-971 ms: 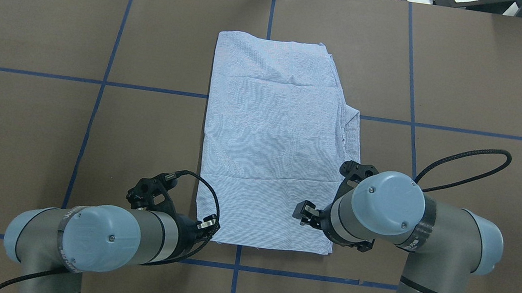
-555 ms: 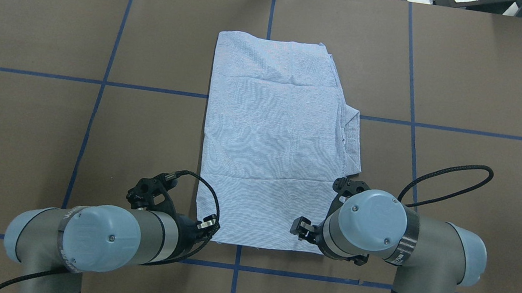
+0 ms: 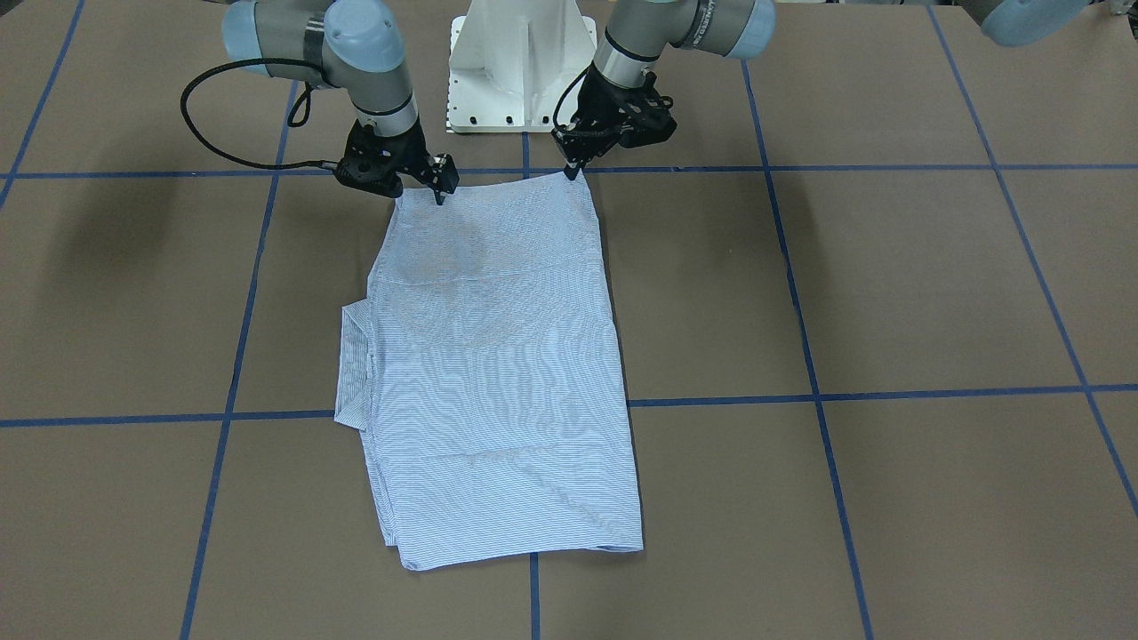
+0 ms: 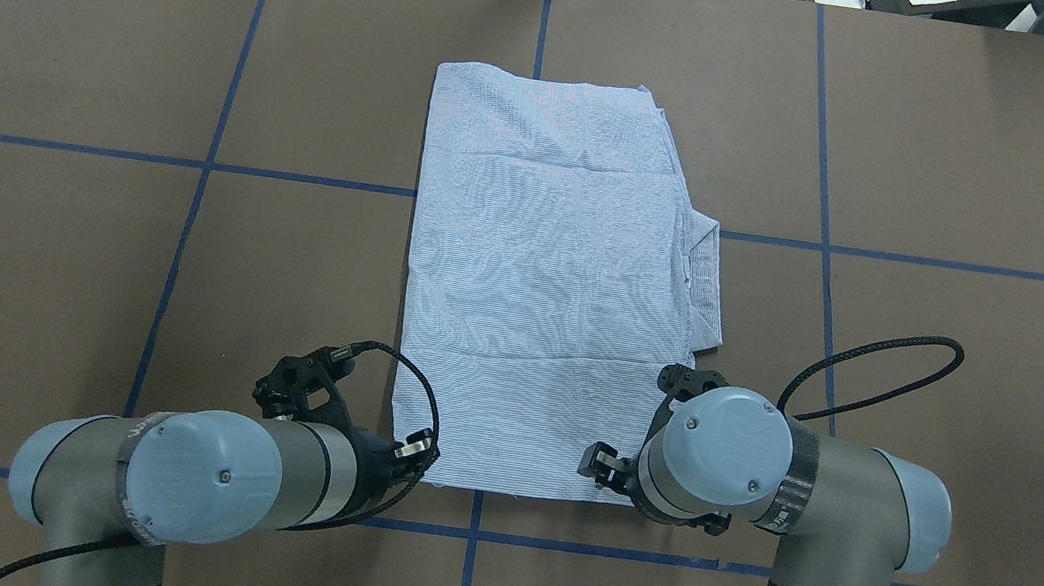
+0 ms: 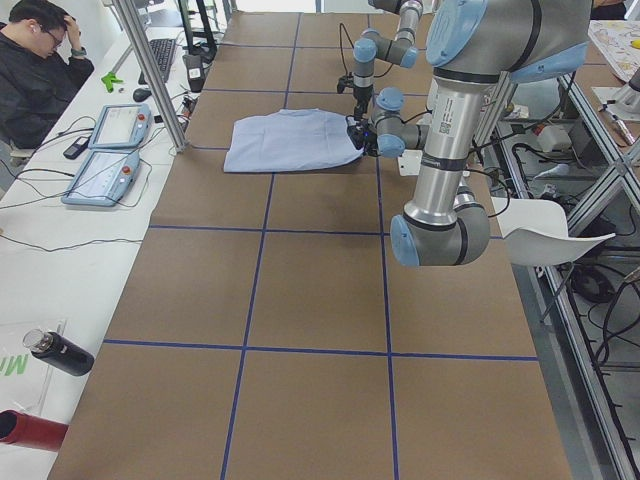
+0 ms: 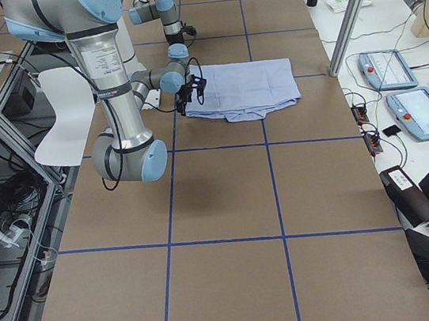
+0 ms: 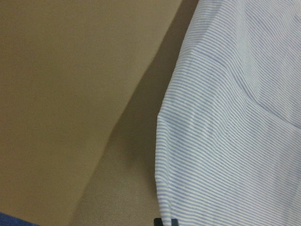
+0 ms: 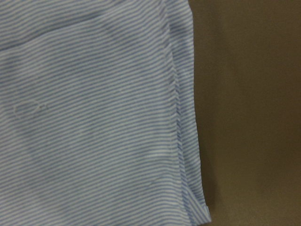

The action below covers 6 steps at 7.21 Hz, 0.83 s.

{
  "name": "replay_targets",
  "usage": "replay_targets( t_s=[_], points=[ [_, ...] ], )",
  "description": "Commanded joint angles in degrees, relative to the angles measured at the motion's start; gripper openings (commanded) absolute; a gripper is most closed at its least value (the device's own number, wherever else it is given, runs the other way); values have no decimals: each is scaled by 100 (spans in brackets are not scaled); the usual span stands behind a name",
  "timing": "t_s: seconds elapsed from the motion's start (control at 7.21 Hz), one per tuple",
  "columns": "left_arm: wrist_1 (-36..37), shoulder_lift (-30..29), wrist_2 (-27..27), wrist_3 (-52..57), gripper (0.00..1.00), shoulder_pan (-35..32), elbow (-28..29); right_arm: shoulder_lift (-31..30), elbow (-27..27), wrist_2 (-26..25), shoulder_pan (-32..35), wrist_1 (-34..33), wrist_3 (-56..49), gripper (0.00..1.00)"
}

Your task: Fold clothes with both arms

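**Fig.** Folded striped shirt (image 4: 548,286) lying flat at the centre of the brown counter (image 4: 952,168), a flap protruding on the robot's right. Left claw (image 3: 570,170) meets the near-left corner and right claw (image 3: 439,194) the near-right edge. The left claw is nearly closed; whether the right one is apart or together cannot be told, because its wrist view shows almost only cloth. Blue tape lines (image 4: 193,189) grid the counter. A seated person (image 5: 35,75) is at a white side bench.

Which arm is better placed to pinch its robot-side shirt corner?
Left, probably. The left gripper tips sit right at the shirt edge by its corner. The right gripper is over cloth, inboard of its corner.
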Motion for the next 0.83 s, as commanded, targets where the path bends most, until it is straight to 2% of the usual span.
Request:
replay_targets(
  t_s=[0.0,0.14,0.28,0.42,0.69],
  points=[
    [0,0,0,3,0,0,4,14,-56,7,-6,20,-19,95],
    [0,0,0,3,0,0,4,14,-56,7,-6,20,-19,81],
    [0,9,0,3,0,0,-5,14,-56,7,-6,20,-19,73],
    [9,9,0,3,0,0,-5,23,-65,7,-6,20,-19,67],
    [9,9,9,3,0,-9,4,49,-74,7,3,20,-19,64]
  ],
)
